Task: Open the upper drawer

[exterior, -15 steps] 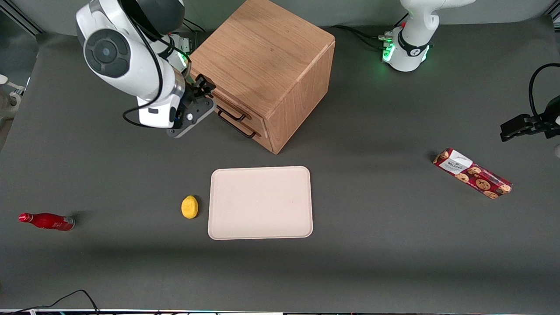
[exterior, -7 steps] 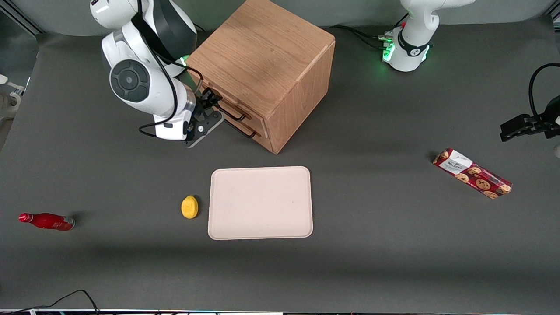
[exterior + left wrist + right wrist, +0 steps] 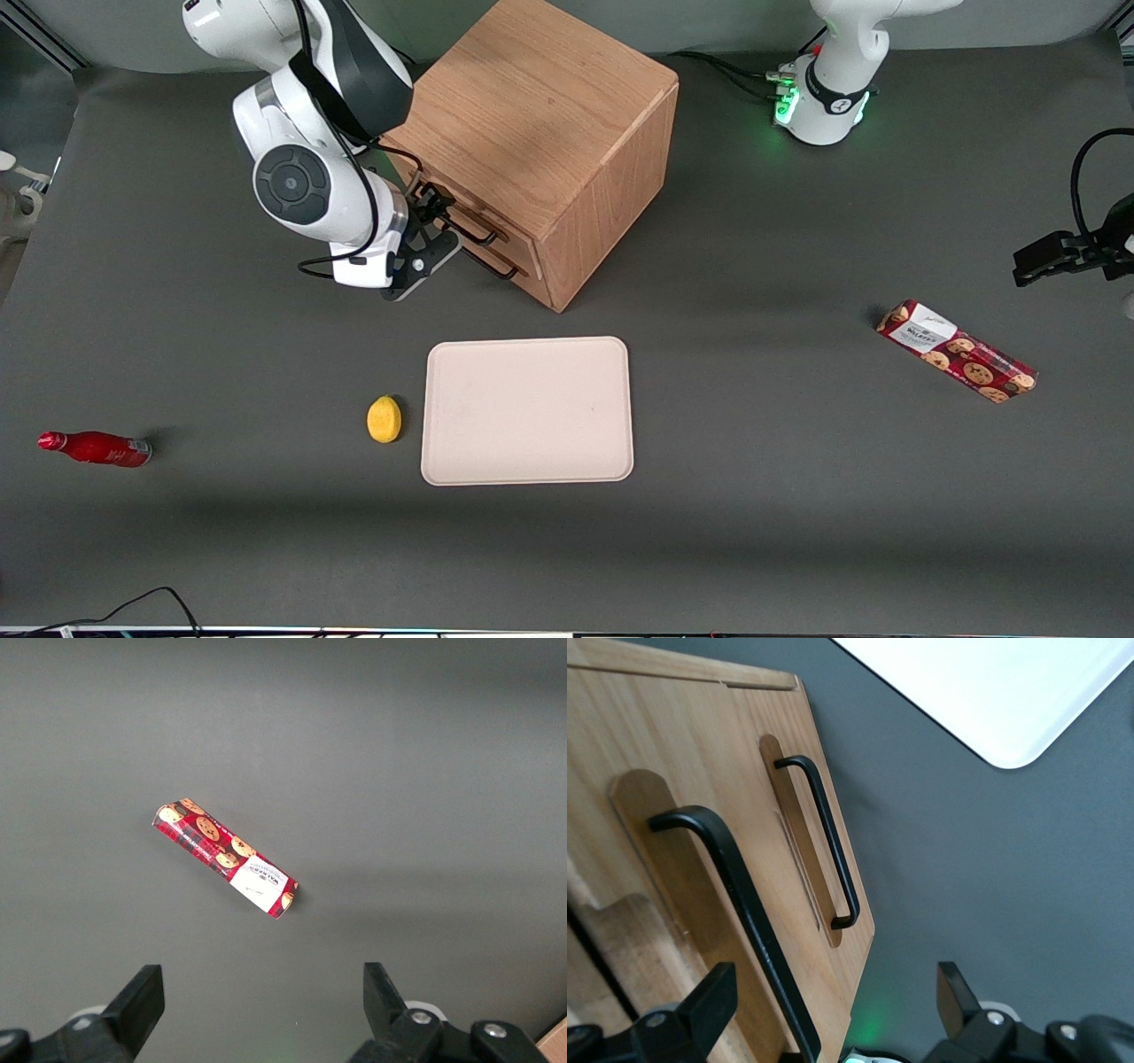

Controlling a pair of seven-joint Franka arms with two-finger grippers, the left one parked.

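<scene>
My gripper, fingers spread, straddled the upper drawer's black handle. My arm hid only part of that drawer front from the front camera; the wrist camera showed it too.

Front view overhead, whole table; right wrist close on cabinet; left wrist downward, cookie box.

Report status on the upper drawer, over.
Gripper at the cabinet front, fingers open astride the thin black bar handle. Light oak upper drawer shut. Nothing in the way.
</scene>
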